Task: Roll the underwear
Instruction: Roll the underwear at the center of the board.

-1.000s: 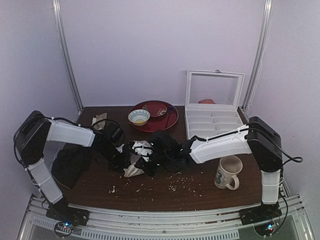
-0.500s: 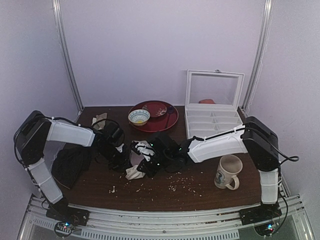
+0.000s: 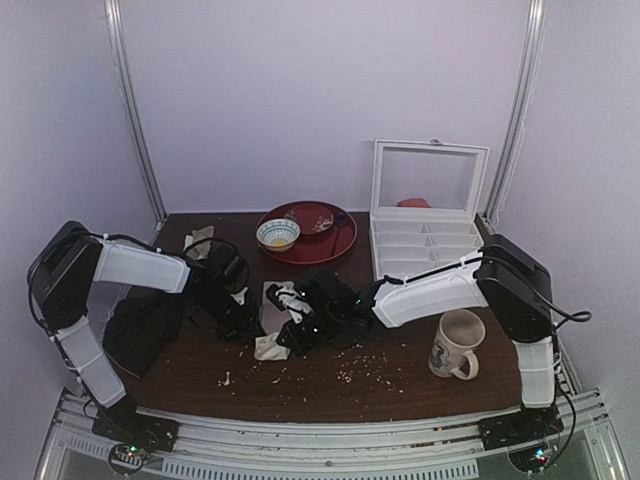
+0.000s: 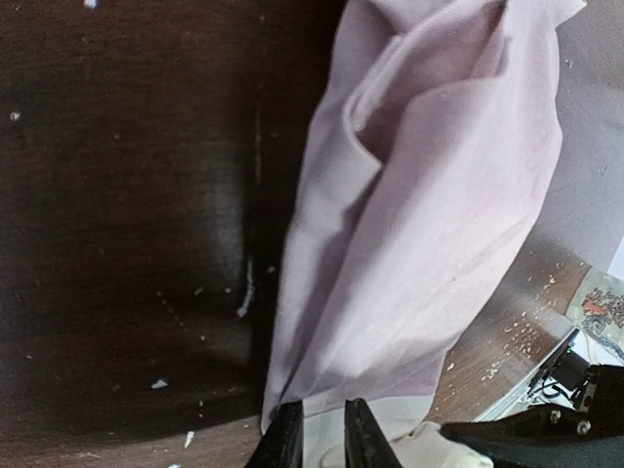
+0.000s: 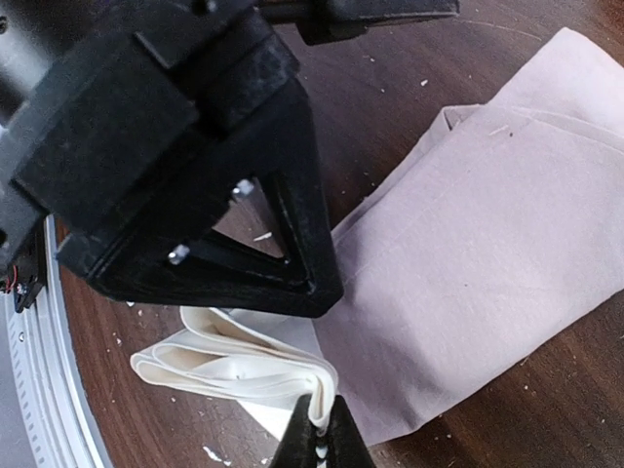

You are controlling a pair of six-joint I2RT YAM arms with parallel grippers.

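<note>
The underwear (image 3: pixel 272 308) is pale pink thin fabric lying on the dark table between my grippers, its whitish waistband (image 3: pixel 268 347) at the near end. In the left wrist view the pink fabric (image 4: pixel 439 214) stretches away from my left gripper (image 4: pixel 322 437), whose fingers stand slightly apart over its waistband edge. In the right wrist view my right gripper (image 5: pixel 319 439) is shut on the folded-over waistband (image 5: pixel 234 366), with the pink fabric (image 5: pixel 487 253) spread beyond it. The left gripper's black body (image 5: pixel 195 146) hangs right over that spot. Both grippers (image 3: pixel 245 318) (image 3: pixel 292 330) sit close together.
A black cloth (image 3: pixel 140 330) lies at the left edge. A mug (image 3: pixel 455 343) stands at the right front. A red plate (image 3: pixel 325 245) with a bowl (image 3: pixel 277 234) and an open white compartment box (image 3: pixel 425 240) stand at the back. Crumbs (image 3: pixel 360 365) dot the front.
My right gripper has moved slightly right with the waistband. The pink fabric now lies flatter and shows more between the two grippers. The left arm has barely moved.
</note>
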